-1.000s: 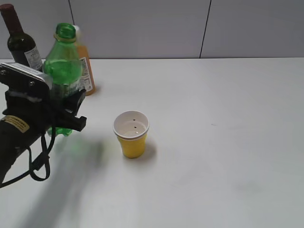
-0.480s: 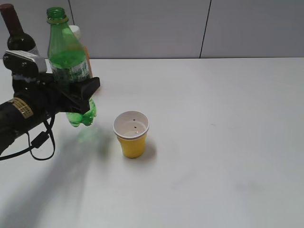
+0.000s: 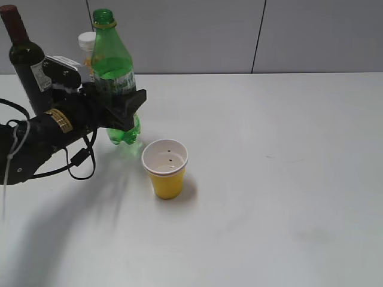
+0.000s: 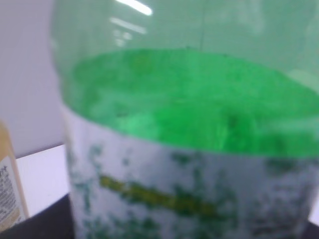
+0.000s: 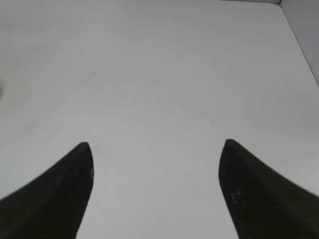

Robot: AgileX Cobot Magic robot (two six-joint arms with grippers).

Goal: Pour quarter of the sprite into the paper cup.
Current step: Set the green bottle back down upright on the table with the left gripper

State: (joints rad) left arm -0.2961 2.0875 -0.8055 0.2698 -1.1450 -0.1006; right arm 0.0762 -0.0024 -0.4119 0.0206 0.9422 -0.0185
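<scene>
In the exterior view the left gripper [image 3: 122,110] is clamped around the labelled middle of the sprite bottle [image 3: 114,66], holding it clear of the white table [image 3: 287,179]. The bottle stands nearly upright, its uncapped mouth and yellowish neck ring at the top, which keeps the drink inside. Its base hangs just up and to the left of the paper cup [image 3: 166,168], near it but not over it. The yellow cup stands upright on the table, its white inside showing only a couple of dark specks, but pouring is probably already over. Gripping at mid-body left the neck free to swing down toward the cup. Behind the arm stand a dark wine bottle [image 3: 23,60] and an orange-juice bottle [image 3: 87,45] with a white cap. No label can be read from here.

In the left wrist view the sprite bottle [image 4: 189,124] fills the picture, green liquid reaching just above a white-and-green label. The print is blurred; only a yellow-green streak shows, nothing legible. A strip of the orange-juice bottle's label [image 4: 10,189] shows at the left edge, its small print too fine to read.

In the right wrist view the right gripper [image 5: 155,191] is spread wide over bare table, empty and apparently parked out of the way.
</scene>
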